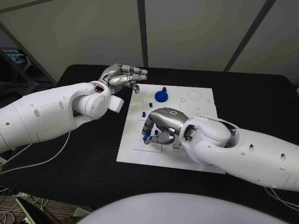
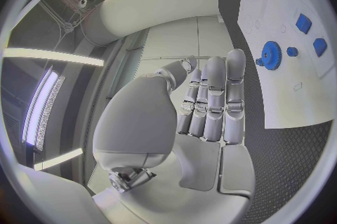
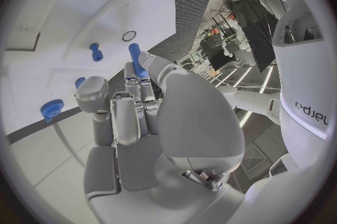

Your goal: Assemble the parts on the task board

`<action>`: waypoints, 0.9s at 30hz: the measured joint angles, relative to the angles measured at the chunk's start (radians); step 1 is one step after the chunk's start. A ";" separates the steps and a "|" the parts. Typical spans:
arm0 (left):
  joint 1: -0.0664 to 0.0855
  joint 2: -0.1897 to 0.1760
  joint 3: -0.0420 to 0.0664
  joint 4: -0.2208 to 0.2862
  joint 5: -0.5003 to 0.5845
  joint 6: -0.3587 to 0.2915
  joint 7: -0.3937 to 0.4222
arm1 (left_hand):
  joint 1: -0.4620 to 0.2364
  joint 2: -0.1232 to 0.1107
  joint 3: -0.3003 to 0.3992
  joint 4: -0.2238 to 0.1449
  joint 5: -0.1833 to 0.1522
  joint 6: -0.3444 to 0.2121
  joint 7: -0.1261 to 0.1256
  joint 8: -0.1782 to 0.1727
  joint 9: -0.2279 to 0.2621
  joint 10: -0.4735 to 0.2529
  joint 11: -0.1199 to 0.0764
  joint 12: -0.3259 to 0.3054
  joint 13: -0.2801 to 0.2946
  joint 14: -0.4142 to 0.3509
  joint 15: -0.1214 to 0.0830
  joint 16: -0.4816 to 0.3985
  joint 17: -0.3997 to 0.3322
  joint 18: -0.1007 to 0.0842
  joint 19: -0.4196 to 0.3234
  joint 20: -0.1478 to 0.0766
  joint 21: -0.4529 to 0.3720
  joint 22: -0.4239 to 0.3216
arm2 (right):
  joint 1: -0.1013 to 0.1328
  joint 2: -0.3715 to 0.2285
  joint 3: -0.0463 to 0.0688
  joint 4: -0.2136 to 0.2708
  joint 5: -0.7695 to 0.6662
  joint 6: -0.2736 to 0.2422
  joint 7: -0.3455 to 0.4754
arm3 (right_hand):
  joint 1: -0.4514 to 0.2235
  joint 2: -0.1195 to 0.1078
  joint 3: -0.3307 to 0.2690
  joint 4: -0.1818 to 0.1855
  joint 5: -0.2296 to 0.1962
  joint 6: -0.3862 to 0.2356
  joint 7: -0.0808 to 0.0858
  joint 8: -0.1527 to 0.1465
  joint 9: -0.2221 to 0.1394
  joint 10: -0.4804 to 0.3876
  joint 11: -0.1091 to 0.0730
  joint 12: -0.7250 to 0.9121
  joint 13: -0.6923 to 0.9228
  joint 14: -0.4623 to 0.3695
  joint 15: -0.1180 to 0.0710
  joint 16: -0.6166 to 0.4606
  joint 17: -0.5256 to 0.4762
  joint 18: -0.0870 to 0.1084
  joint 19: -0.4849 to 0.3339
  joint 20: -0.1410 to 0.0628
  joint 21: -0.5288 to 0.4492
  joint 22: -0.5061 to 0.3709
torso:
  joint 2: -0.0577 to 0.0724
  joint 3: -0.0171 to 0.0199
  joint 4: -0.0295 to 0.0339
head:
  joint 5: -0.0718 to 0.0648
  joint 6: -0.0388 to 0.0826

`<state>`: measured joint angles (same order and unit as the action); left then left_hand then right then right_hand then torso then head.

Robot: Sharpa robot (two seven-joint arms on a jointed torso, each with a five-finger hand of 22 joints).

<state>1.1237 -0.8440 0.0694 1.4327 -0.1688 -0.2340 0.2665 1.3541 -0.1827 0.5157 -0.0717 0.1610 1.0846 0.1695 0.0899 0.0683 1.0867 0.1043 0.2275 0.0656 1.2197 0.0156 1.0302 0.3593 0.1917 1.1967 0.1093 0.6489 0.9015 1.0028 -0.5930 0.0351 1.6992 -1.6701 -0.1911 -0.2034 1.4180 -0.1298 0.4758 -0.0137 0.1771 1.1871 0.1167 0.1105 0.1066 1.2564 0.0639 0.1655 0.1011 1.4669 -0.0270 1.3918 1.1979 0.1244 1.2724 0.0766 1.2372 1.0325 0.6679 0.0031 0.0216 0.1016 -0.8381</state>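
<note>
A: Head view: right hand [image 1: 161, 126] low over the near-left part of the task board [image 1: 198, 108]; fingers curled round a blue peg [image 1: 146, 136]; looks like it grips it to carry it to a socket, my guess.

B: Right wrist view agrees; blue peg [image 3: 137, 59] sticks out past the fingertips [image 3: 131, 72], pinched between them; grasping, not released.

A: Left hand [image 1: 124, 77]?

B: Hovers off the board's far-left corner, above the black table [image 1: 257, 93]; left wrist view shows its fingers [image 2: 214, 95] straight and side by side, nothing in them; so released; probably parked out of the way, or waiting to steady the board.

A: What sits on the board?

B: Blue gear [image 1: 162, 96] with a hub, far middle; in the left wrist view the gear [image 2: 271, 55] has a small blue stud [image 2: 292, 51] just beside it and two blue blocks [image 2: 303, 23] further off; small blue spool [image 3: 96, 52] lies on the plate apart from the held peg; an empty ring outline [image 1: 194, 95] near the far edge, likely a seat for a part.

A: Progress?

B: Early, I'd judge; most pieces loose.
</note>
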 measured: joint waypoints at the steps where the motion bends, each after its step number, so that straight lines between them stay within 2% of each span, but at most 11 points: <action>1: 0.000 0.000 0.000 0.000 0.000 0.000 0.000 | 0.000 0.000 0.000 0.000 0.000 0.000 0.000 0.000 0.000 0.000 0.000 0.000 0.000 0.000 0.000 0.000 0.000 0.000 0.000 0.000 0.000 0.000 | 0.000 0.000 0.000 -0.001 0.000 0.003 0.000 | 0.001 -0.001 0.000 0.000 0.000 0.000 0.000 -0.001 0.000 0.000 0.000 -0.001 0.000 0.000 0.000 0.000 0.000 0.000 0.000 0.000 0.000 0.000 | 0.000 0.0000 0.0000 | 0.000 0.000; 19: 0.000 0.001 0.000 -0.003 0.000 0.002 -0.001 | 0.000 0.000 0.000 0.000 0.000 0.000 0.000 0.000 0.000 0.000 0.000 0.000 0.000 -0.001 0.001 0.000 0.000 0.000 0.000 0.000 0.000 0.000 | -0.001 0.007 -0.003 -0.019 -0.013 0.052 -0.005 | 0.008 0.002 -0.001 -0.001 0.004 0.000 0.003 0.002 -0.002 0.000 0.000 0.001 0.000 0.000 0.000 0.000 -0.002 0.000 0.000 0.000 0.000 0.000 | 0.000 0.0001 -0.0005 | 0.002 -0.005; 22: 0.000 0.002 0.000 -0.004 0.000 0.003 -0.001 | 0.000 0.000 0.000 0.000 0.000 0.000 0.000 0.000 0.000 0.000 0.000 0.000 0.000 -0.001 0.001 0.000 0.000 0.000 0.000 0.000 0.000 0.000 | -0.001 0.009 -0.011 -0.022 -0.015 0.057 -0.007 | 0.008 0.002 -0.002 -0.001 0.004 0.000 0.003 0.002 -0.002 0.000 0.000 0.001 0.000 0.000 0.000 0.000 -0.002 0.000 0.000 0.000 0.000 -0.001 | 0.001 -0.0002 -0.0005 | 0.002 -0.006; 27: 0.000 0.002 0.000 -0.004 0.000 0.003 -0.001 | 0.000 0.000 0.000 0.000 0.000 0.000 0.000 0.000 0.000 0.000 0.000 0.000 0.000 -0.001 0.001 0.000 0.000 0.000 0.000 0.000 0.000 0.000 | 0.002 0.011 -0.017 -0.022 -0.019 0.058 -0.009 | 0.008 0.002 -0.002 -0.001 0.004 -0.001 0.004 0.001 -0.001 0.000 0.000 0.001 0.000 0.000 0.000 0.000 -0.002 0.000 0.000 0.000 0.000 -0.001 | 0.000 -0.0004 -0.0001 | 0.002 -0.007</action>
<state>1.1237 -0.8419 0.0695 1.4286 -0.1688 -0.2308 0.2653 1.3541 -0.1827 0.5157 -0.0717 0.1610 1.0845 0.1695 0.0899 0.0684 1.0867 0.1043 0.2276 0.0656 1.2189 0.0164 1.0303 0.3595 0.1917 1.1967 0.1093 0.6488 0.9015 1.0048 -0.5817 0.0182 1.6776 -1.6888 -0.1331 -0.2121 1.4257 -0.1275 0.4741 -0.0147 0.1812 1.1866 0.1202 0.1120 0.1056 1.2563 0.0639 0.1662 0.1007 1.4669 -0.0270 1.3917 1.1958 0.1244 1.2724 0.0766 1.2372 1.0310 0.6683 0.0027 0.0215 0.1034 -0.8453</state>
